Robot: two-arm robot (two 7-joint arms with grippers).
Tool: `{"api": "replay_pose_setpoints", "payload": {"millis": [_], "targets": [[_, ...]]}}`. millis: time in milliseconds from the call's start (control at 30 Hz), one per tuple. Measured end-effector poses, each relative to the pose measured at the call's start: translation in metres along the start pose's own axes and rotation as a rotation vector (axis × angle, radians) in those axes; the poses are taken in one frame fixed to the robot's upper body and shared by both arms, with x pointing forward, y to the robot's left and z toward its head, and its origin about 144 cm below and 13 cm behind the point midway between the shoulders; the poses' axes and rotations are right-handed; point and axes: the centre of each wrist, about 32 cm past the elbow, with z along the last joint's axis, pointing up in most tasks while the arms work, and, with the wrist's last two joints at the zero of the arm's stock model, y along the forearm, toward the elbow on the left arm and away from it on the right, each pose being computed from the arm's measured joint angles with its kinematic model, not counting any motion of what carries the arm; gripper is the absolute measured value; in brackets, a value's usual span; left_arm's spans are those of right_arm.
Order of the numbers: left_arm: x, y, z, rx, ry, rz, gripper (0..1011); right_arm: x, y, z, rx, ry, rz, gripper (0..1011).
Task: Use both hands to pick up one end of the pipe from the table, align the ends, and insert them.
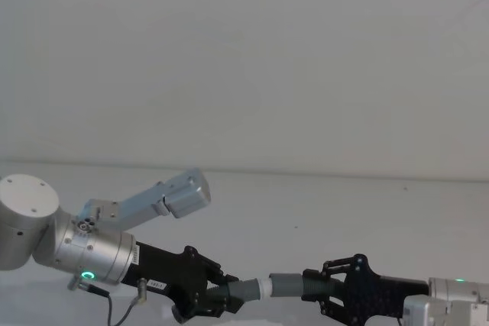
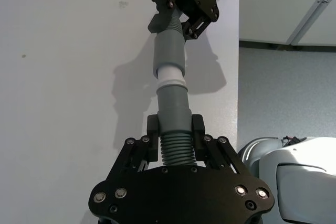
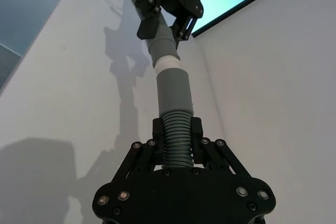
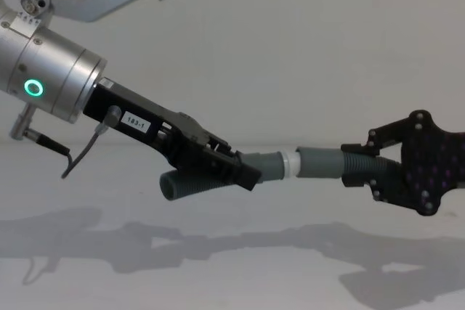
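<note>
- Your left gripper (image 2: 176, 135) clamps the plug piece (image 2: 174, 111) by its ribs; the right gripper (image 4: 374, 168) clamps the socket piece (image 4: 327, 162), both above the table (image 4: 240, 274).
- White plug tip (image 4: 292, 163) sits at the socket mouth (image 4: 300, 162); any tilt as you push could jam it.

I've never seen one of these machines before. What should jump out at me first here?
Two black pincers meet in mid-air above the pale table, each clamped on a grey ribbed hose piece. The left pincer holds the piece with the white plug tip; the right pincer holds the piece with the socket mouth, and the tip sits at that mouth with a white band showing. A green ring glows on the left arm.
</note>
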Motion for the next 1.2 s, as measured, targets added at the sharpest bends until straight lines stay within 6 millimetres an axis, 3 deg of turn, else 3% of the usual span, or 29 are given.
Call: {"api": "replay_pose_setpoints", "payload": {"millis": [1200], "targets": [[-0.0007,0.0011,-0.0011,0.005,0.006,0.026,334,0.0028,-0.0001,-0.0036,0.058,0.007,-0.016,260]]}}
